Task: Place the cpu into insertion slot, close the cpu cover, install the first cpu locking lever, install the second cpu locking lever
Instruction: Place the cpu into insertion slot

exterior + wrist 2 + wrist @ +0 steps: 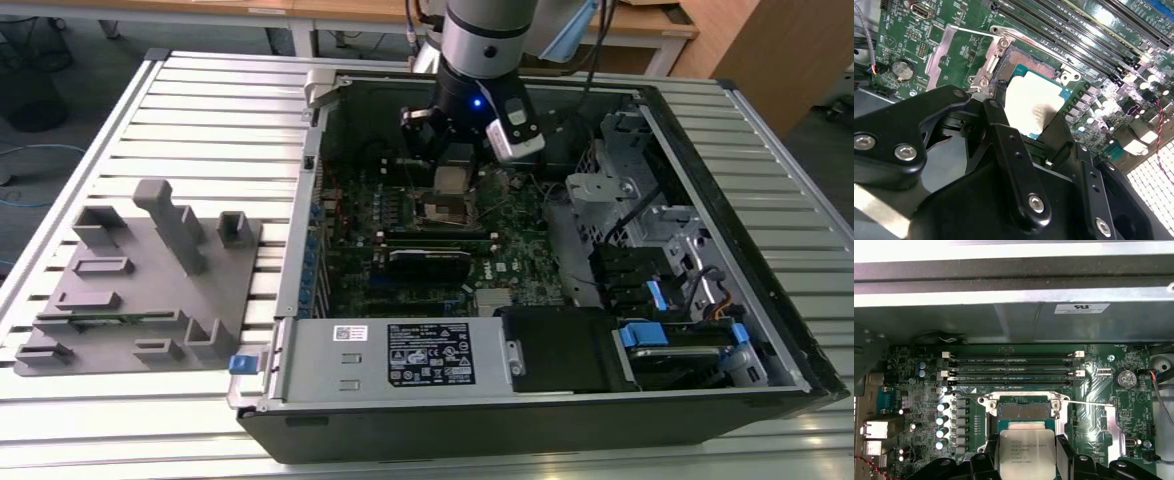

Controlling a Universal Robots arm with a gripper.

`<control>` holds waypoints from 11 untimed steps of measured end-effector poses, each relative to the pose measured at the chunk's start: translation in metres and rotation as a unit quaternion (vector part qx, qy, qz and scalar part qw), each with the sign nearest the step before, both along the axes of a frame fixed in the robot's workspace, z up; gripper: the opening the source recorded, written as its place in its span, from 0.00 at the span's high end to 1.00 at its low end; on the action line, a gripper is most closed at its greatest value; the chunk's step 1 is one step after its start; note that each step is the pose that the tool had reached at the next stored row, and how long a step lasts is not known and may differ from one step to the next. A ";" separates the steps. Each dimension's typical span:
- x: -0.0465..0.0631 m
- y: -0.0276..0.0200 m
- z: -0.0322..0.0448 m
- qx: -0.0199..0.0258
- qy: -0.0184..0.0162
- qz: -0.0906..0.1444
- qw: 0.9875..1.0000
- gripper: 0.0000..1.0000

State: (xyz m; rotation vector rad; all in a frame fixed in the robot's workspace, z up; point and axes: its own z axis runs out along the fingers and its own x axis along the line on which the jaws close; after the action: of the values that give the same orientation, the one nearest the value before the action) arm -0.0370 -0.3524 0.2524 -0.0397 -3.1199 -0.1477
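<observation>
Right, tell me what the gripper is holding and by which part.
The gripper holds the cpu, pinched by two opposite side edges between its black fingers, over the insertion slot and not yet seated in it.

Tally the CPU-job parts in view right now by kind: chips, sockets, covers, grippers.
cpu: 1
insertion slot: 1
cpu cover: 1
gripper: 1
Total: 4

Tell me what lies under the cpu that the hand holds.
The open insertion slot: one strip of it shows in both wrist views. The cpu covers the rest.
</observation>
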 end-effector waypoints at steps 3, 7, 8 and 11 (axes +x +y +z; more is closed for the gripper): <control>-0.001 0.0000 -0.0033 0.000 0.000 0.000 1.000 0.46; -0.001 0.0000 -0.0038 0.000 0.000 0.000 1.000 0.46; -0.001 0.0000 -0.0043 0.000 0.000 0.000 1.000 0.46; -0.001 0.0000 -0.0073 0.000 0.000 0.000 1.000 0.46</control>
State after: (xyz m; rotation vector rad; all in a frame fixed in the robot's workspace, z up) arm -0.0382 -0.3524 0.2451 -0.0396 -3.1199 -0.1477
